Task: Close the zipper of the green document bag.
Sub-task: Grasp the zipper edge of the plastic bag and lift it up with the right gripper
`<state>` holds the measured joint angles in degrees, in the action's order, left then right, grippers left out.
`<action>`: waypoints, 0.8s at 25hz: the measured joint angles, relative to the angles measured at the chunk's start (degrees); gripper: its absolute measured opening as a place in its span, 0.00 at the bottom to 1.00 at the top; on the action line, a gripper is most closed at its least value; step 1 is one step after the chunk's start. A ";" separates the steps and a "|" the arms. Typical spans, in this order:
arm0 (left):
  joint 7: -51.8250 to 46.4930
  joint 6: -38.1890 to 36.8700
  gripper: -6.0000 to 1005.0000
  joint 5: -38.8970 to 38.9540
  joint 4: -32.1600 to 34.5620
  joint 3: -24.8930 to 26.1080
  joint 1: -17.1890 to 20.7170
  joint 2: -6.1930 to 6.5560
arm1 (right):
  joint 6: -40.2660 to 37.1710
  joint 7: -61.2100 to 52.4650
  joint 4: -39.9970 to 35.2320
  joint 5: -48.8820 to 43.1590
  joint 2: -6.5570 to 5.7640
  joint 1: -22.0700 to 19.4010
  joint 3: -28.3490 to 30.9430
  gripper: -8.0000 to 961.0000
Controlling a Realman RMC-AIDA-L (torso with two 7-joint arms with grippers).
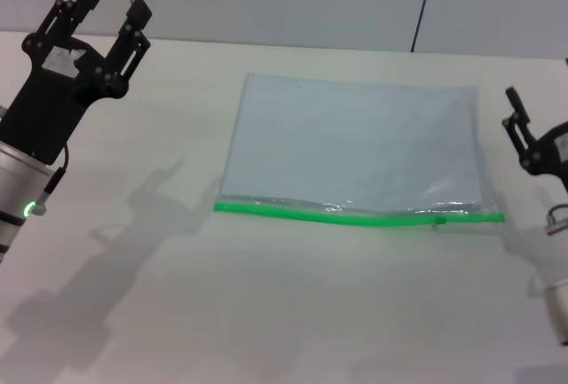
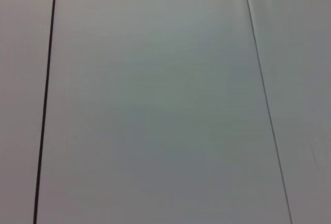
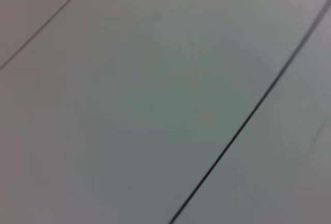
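Head view: green document bag [image 1: 355,144] flat on table [image 1: 266,313] between raised, partly open left tool [image 1: 111,13] and edge-cropped right tool [image 1: 524,140], spread unreadable; zipper [image 1: 355,215] slider small, bag unpinned, likely sliding or buckling under pull.

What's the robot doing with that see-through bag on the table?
Nothing touches it yet. The flat, see-through pale blue plastic bag lies on the white table, its bright green zipper strip along the edge nearest the robot, with the tiny green slider tab near the right end. The left pincer is open and raised at the left, and the right pincer moves at the right edge.
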<state>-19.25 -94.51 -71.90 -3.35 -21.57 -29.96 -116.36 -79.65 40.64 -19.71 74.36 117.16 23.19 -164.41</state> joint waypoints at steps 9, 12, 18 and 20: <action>0.00 0.69 0.63 0.07 0.16 0.40 0.49 0.00 | 8.73 19.42 0.12 1.16 0.08 -1.51 0.16 0.75; 0.00 0.71 0.63 0.09 0.18 0.40 0.50 0.00 | 11.67 26.13 0.12 5.41 0.08 -1.61 0.15 0.79; 0.00 0.74 0.63 0.10 0.19 0.47 0.57 0.00 | 14.85 31.81 0.06 8.13 0.08 -1.96 -0.29 0.79; 0.00 0.74 0.63 0.09 0.19 0.50 0.59 0.02 | 16.00 33.97 -0.17 8.15 0.08 -2.17 -0.28 0.79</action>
<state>-19.25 -93.78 -71.80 -3.16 -21.07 -29.37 -116.34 -63.65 74.61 -19.88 82.51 117.25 21.02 -164.69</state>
